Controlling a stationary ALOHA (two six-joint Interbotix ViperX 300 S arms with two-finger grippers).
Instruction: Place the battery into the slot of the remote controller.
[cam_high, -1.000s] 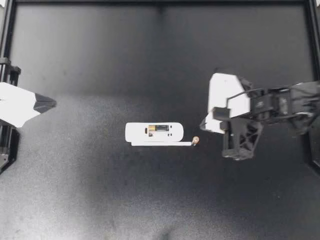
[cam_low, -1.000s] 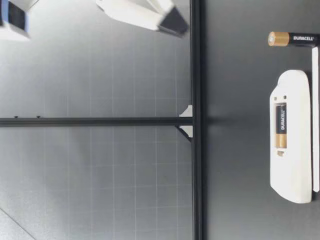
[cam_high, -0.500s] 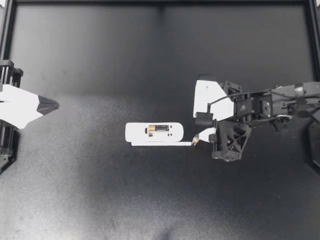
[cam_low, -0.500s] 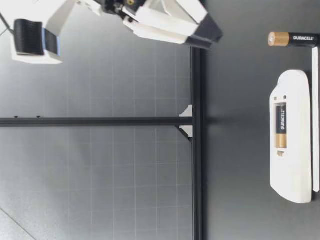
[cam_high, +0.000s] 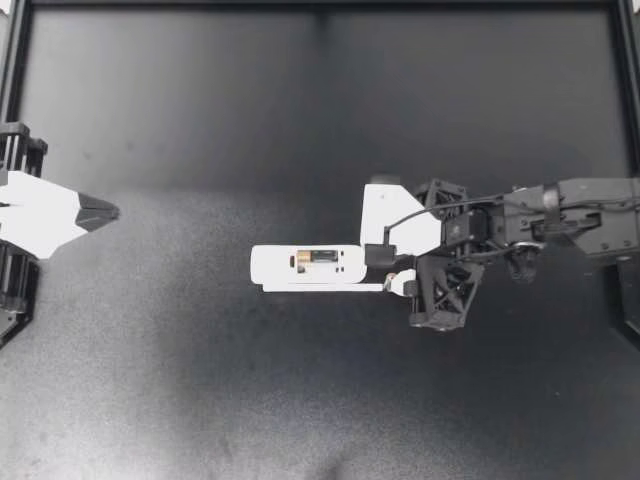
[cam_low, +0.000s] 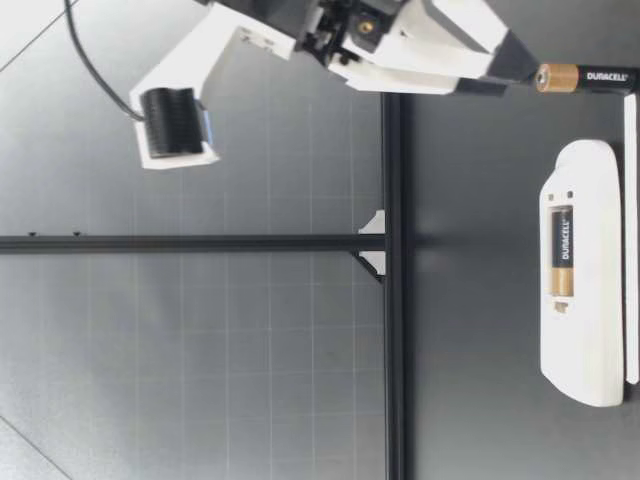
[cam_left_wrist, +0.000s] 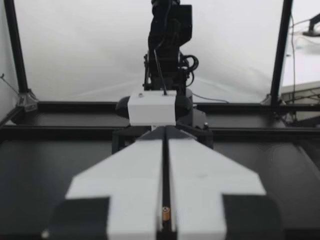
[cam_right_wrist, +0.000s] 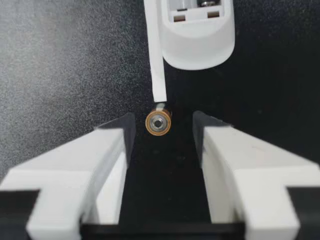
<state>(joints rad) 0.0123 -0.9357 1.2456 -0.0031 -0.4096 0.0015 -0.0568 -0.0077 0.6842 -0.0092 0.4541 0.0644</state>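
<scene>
My right gripper (cam_high: 386, 270) is wide open, with the battery (cam_right_wrist: 159, 123) untouched just below its fingertips, just off the remote (cam_high: 308, 264) end. My left gripper (cam_high: 100, 211) is closed and empty, well apart.

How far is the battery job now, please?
Done: the first battery sits in the remote. In hand: my right claw stands open just above the second battery, upright beside the remote, not touching. Left: grip it and put it in.
</scene>
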